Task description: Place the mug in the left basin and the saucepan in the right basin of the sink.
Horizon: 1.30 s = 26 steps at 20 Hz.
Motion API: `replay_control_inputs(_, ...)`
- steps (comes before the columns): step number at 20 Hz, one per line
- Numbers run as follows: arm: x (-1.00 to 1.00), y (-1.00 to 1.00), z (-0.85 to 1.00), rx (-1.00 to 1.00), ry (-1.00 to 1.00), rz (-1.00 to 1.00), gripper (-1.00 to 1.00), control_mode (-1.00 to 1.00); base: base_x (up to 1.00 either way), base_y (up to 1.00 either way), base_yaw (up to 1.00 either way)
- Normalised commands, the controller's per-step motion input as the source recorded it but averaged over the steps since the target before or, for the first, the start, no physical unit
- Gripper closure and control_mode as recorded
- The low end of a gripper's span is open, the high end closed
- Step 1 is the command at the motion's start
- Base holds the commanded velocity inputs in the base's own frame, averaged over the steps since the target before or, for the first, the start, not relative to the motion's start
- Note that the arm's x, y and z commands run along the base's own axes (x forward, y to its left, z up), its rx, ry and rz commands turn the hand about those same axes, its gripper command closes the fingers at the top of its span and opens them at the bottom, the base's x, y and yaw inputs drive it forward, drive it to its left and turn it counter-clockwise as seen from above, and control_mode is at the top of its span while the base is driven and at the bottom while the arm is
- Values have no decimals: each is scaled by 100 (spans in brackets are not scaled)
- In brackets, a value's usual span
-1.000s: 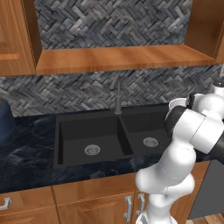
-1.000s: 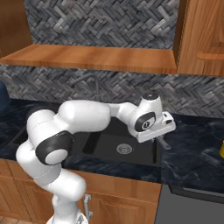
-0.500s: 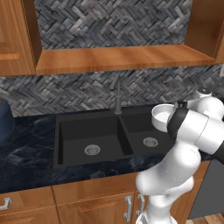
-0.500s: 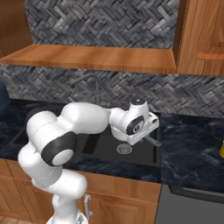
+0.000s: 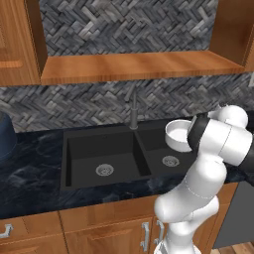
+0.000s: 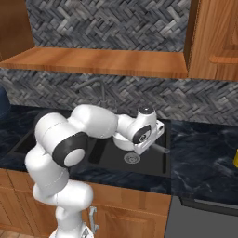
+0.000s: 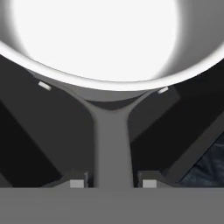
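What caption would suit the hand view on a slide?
Fingers shut on the handle of the saucepan, held above the black sink.

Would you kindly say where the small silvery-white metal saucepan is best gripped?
By its long thin straight handle, from the handle's free end, fingers on either flank. The small silvery-white metal saucepan has a wide round bowl; the two-finger gripper already clasps that handle.

saucepan held above the right basin; left basin bare.
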Motion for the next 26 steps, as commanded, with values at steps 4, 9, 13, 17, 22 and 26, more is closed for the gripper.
replay_control_inputs(4, 29, 28, -30, -5, 1, -6, 100, -100, 0, 0, 0)
replay_control_inputs(9, 25, 31, -28, -7, 1, -5, 100, -100, 0, 0, 0)
replay_control_inputs(13, 5, 24, -33, 1, -1, 0, 100, -100, 0, 0, 0)
replay_control_inputs(17, 3, 27, -29, 2, 0, 0, 100, -100, 0, 0, 0)
replay_control_inputs(22, 10, 1, -22, 4, 0, 6, 100, -100, 0, 0, 0)
replay_control_inputs(26, 11, -6, -33, 6, 0, 17, 100, -100, 0, 0, 0)
